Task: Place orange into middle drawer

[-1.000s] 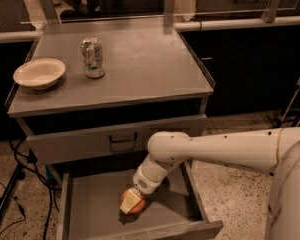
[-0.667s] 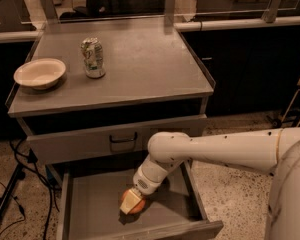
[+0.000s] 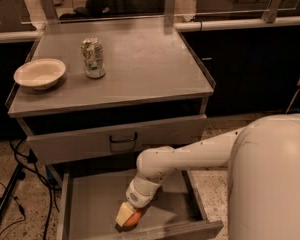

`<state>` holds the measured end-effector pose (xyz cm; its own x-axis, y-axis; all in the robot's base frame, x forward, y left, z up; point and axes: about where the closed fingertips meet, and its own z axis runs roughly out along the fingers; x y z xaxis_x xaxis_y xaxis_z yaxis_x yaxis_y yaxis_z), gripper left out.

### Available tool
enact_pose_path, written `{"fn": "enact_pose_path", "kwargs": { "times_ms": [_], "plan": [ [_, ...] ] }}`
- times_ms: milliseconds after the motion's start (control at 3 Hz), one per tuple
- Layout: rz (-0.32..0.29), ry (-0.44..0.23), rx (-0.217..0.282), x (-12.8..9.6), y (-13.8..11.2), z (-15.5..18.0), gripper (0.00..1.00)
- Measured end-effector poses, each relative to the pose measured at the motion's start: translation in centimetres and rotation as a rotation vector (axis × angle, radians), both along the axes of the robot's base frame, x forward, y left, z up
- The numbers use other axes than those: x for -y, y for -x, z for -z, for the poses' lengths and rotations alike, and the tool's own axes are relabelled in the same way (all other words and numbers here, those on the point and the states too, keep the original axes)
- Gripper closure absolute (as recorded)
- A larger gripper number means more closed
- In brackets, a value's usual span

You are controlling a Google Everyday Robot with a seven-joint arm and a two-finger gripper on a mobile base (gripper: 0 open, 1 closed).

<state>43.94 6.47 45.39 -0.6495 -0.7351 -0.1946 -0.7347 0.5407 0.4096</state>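
The middle drawer (image 3: 92, 204) is pulled out at the bottom of the view, a grey metal tray with a flat floor. My white arm reaches down into it from the right. My gripper (image 3: 127, 218) is low inside the drawer near its front wall, shut on the orange (image 3: 133, 218). Only part of the orange shows between the cream fingers (image 3: 123, 214). The orange sits at or just above the drawer floor; I cannot tell if it touches.
Above the open drawer is a closed drawer front with a dark loop handle (image 3: 122, 139). On the grey cabinet top (image 3: 140, 69) stand a silver and green drinks can (image 3: 93, 58) and a cream shallow bowl (image 3: 39, 73). Cables (image 3: 20, 159) run along the floor at left.
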Motion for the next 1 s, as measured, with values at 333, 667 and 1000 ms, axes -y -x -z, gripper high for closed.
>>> {"fn": "enact_pose_path", "kwargs": {
  "times_ms": [333, 667, 1000],
  "plan": [
    [0.035, 0.025, -0.023, -0.3, 0.8, 2.6, 1.0],
    [0.041, 0.025, -0.023, -0.4, 0.8, 2.6, 1.0],
    [0.119, 0.05, -0.044, -0.5, -2.1, 3.4, 1.0]
  ]
}}
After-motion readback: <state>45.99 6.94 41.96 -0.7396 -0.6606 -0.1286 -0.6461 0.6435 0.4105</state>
